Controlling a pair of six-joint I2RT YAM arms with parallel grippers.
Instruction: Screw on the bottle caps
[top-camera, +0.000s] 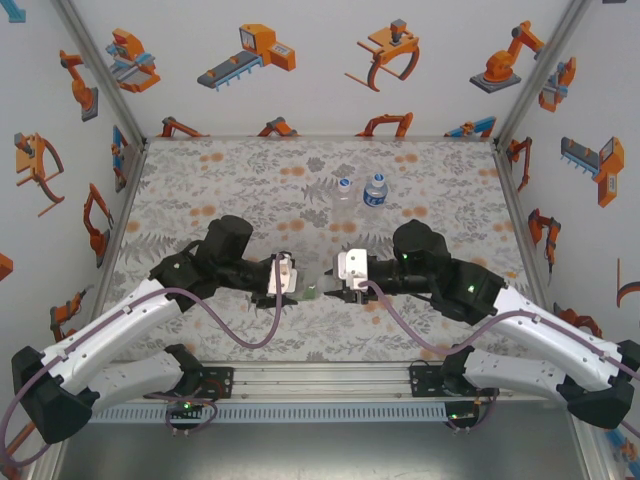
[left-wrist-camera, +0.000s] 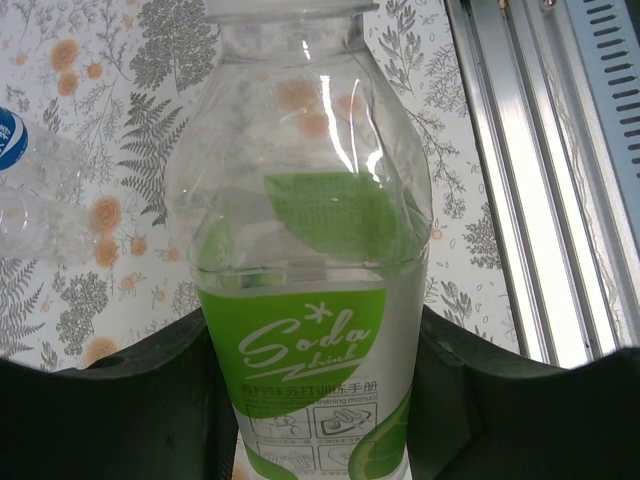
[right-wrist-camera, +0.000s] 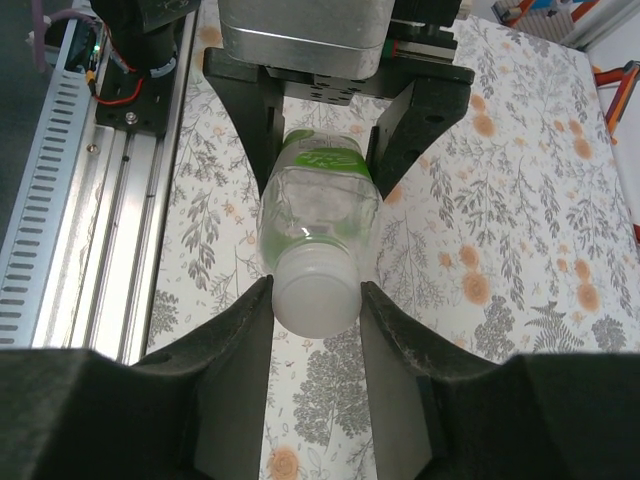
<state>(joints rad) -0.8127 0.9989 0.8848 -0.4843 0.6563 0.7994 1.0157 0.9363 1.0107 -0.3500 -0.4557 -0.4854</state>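
Note:
A green-labelled clear bottle (left-wrist-camera: 310, 250) is held tilted above the mat between the two arms, with my left gripper (left-wrist-camera: 315, 400) shut round its body. In the right wrist view a white bottle cap (right-wrist-camera: 316, 295) sits on the neck of this bottle (right-wrist-camera: 318, 200), facing the camera. My right gripper (right-wrist-camera: 316, 302) is closing on the cap, one black finger on each side of it. From above, the bottle (top-camera: 312, 292) shows as a small green patch between the left gripper (top-camera: 292, 288) and the right gripper (top-camera: 336, 284).
Two more bottles stand at the back of the floral mat: a plain clear one (top-camera: 344, 190) and a blue-labelled one (top-camera: 375, 190). The aluminium mounting rail (top-camera: 320, 380) runs along the near edge, just beside the held bottle (right-wrist-camera: 80, 200). Printed walls enclose the table.

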